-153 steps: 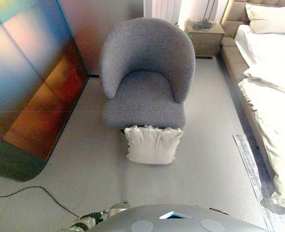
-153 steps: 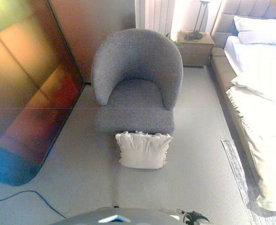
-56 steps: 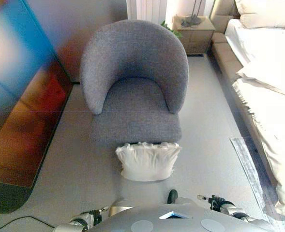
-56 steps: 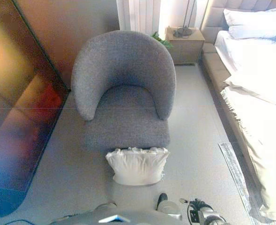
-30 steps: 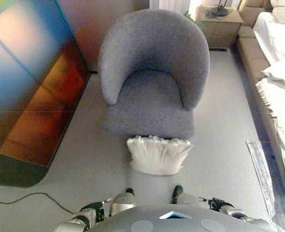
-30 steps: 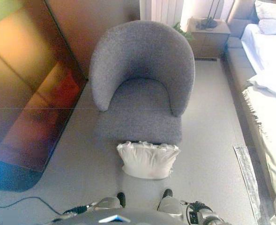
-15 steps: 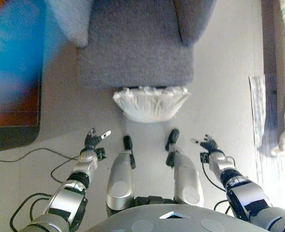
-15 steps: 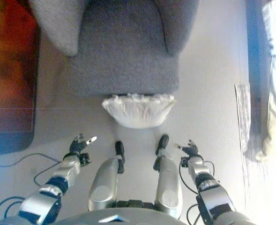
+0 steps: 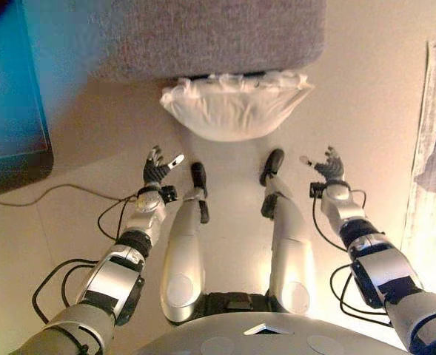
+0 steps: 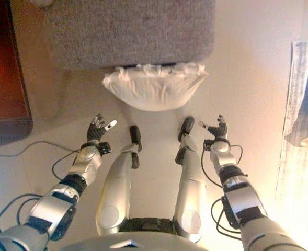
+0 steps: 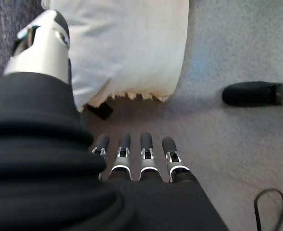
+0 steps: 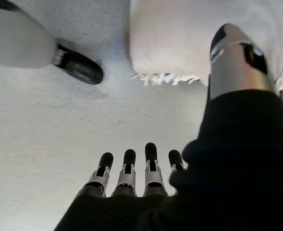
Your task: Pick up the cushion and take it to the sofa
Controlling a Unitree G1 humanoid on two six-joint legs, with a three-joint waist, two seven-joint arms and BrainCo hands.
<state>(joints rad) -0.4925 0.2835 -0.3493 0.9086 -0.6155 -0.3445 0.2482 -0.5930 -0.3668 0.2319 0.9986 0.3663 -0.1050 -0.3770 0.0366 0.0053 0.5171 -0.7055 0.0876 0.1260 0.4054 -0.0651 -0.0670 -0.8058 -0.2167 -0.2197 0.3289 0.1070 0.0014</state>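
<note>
We find the white cushion (image 9: pixel 236 105) lying on the floor (image 9: pixel 366 96), touching the front edge of the grey armchair (image 9: pixel 203 33). Our left hand (image 9: pixel 158 167) hovers near the cushion's left side, fingers straight and spread wide, holding nothing. Our right hand (image 9: pixel 327 166) hovers near its right side, likewise wide and empty. Both hands are apart from the cushion. A pale rug (image 9: pixel 428 111) lies at the right.

Bare floor (image 9: pixel 92 159) lies open ahead of each hand (image 9: pixel 157 167) up to the cushion (image 9: pixel 236 107), with the sofa (image 9: pixel 210 33) blocking directly behind it.
</note>
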